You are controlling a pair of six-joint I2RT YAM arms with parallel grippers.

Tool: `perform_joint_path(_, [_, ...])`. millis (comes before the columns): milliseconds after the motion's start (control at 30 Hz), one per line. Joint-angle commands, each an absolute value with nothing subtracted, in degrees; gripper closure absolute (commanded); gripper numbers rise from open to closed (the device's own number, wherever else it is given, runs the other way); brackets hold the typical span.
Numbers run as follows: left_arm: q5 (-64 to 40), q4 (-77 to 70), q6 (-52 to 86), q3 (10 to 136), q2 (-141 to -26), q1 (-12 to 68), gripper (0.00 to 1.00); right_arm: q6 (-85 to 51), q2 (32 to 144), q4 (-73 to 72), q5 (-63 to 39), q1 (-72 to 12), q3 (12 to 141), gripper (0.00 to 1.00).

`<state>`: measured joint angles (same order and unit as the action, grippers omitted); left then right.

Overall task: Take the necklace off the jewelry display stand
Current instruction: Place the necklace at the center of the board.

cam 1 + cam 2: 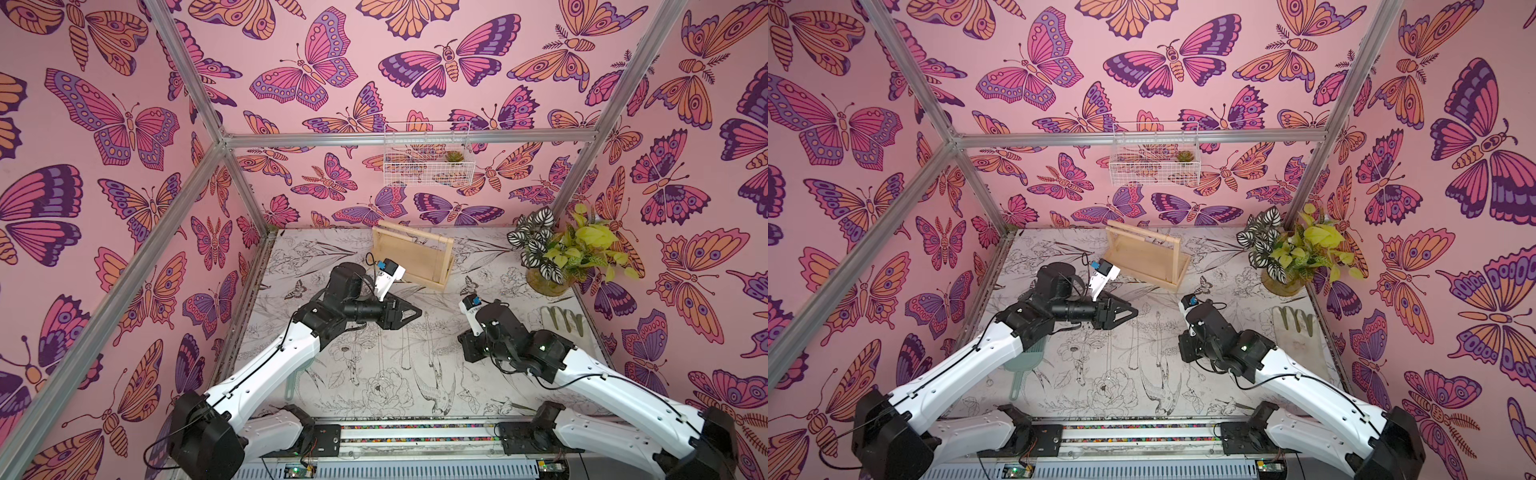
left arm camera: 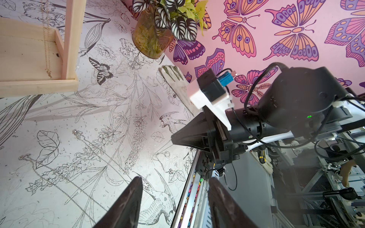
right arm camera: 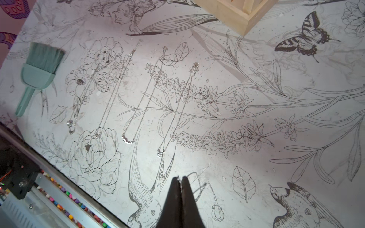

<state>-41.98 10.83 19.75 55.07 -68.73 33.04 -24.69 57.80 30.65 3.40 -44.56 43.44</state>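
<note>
Butterfly-papered walls and a flower-printed table [image 1: 449,395] are shown in both top views. The jewelry display stand [image 1: 409,257] is set at the table's far side; what hangs on it is too fine to be made out. The left gripper [image 1: 415,312] is held short of the stand, on the robot's side. A potted plant [image 1: 548,249] and a glove [image 1: 561,322] are placed to the stand's right, and neither is judged an obstruction.

From the left wrist, a gold necklace [image 2: 47,49] is seen hung on the stand, so the task is judged unfinished. The left gripper's fingers are spread, with nothing between them. A reach to the stand and a fine pinch on that thin chain are called for. The right gripper [image 2: 174,138] is seen well apart from the stand.

From the right wrist, its jaws are pressed together, with a fine chain [image 3: 200,190] apparently pinched and trailing on the table; its release is judged the step in hand. Four silver necklaces [image 3: 128,118] are laid nearer the robot than the stand, a teal brush [image 3: 41,65] beside them.
</note>
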Motion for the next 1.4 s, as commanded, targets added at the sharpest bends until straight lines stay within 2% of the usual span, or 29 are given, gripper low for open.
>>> perform_joint_path(0, [-42.5,11.2,18.8,56.3,-69.6,33.2,0.44,-23.3,59.8,27.8,5.2,-42.5,45.6,1.0])
perform_joint_path(533, [-43.2,11.8,18.0,58.3,-72.3,33.1,0.44,-20.3,74.3,21.3,0.0,-34.8,49.7,1.0])
perform_joint_path(833, [-42.6,14.2,17.5,59.6,-70.4,33.1,0.44,-21.9,86.4,17.1,-2.2,-31.6,52.5,1.0])
perform_joint_path(1133, [-41.8,15.2,16.6,58.6,-69.1,33.1,0.44,-24.4,95.2,11.5,1.5,-31.4,53.9,1.0])
perform_joint_path(1367, [-41.4,15.3,16.7,57.7,-68.3,33.0,0.44,-26.6,98.5,5.0,9.0,-31.5,51.3,1.0])
